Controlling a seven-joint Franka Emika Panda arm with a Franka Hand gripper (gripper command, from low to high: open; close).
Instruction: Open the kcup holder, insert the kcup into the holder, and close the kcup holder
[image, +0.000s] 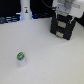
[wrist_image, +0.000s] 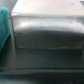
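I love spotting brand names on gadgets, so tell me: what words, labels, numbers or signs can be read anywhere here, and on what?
None can be read in either view.
kcup: green and blue top, too small and blurred to show any print.
kcup holder: black front panels with pale handles, no legible label.
Tall white object at the back: no marking legible.
Wrist view: blurred, no text.

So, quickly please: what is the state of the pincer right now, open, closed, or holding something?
Pincer: above the kcup holder; open or closed cannot be told. The kcup lies apart on the table, not held.
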